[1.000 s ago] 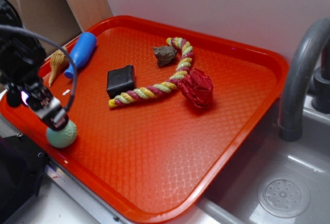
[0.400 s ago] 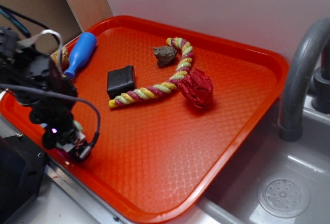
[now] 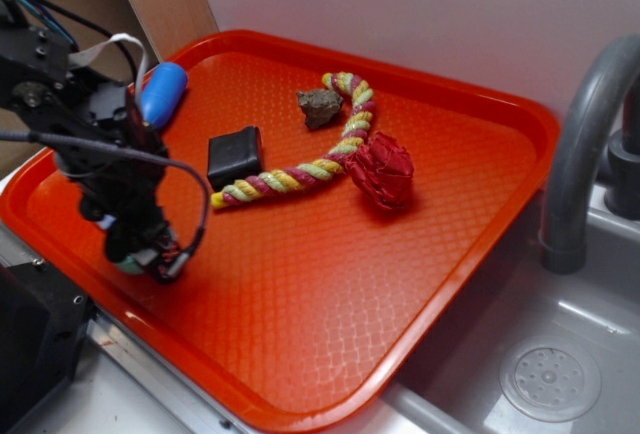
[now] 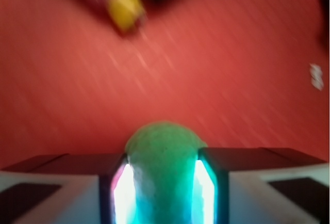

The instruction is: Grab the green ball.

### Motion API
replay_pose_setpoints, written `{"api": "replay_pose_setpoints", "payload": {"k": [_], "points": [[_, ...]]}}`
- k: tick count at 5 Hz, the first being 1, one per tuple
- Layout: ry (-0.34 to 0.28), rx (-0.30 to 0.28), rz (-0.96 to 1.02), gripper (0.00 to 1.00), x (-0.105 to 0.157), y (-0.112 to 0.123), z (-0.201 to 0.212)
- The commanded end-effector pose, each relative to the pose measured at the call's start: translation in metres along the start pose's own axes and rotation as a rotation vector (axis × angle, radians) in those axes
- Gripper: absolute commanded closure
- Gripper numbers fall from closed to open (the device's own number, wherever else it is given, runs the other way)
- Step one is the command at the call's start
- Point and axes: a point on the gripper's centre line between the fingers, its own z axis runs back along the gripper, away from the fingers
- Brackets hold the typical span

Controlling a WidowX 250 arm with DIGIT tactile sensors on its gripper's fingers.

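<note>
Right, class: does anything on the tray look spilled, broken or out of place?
Nothing stands out. The ball sits squarely between the jaws of the gripper, and the rope and other items lie intact on the tray.

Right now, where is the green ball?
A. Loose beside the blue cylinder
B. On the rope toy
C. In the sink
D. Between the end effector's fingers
D: the wrist view shows the green ball wedged between the two fingers of the end effector, above the red tray.
</note>
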Motion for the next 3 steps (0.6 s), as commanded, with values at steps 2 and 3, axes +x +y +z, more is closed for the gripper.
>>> {"api": "replay_pose_setpoints", "payload": {"k": [2, 3], "points": [[-0.111, -0.329, 0.309, 1.00, 0.042, 0.081, 0.134], [-0.105, -0.280, 0.307, 1.00, 0.046, 0.090, 0.184]]}}
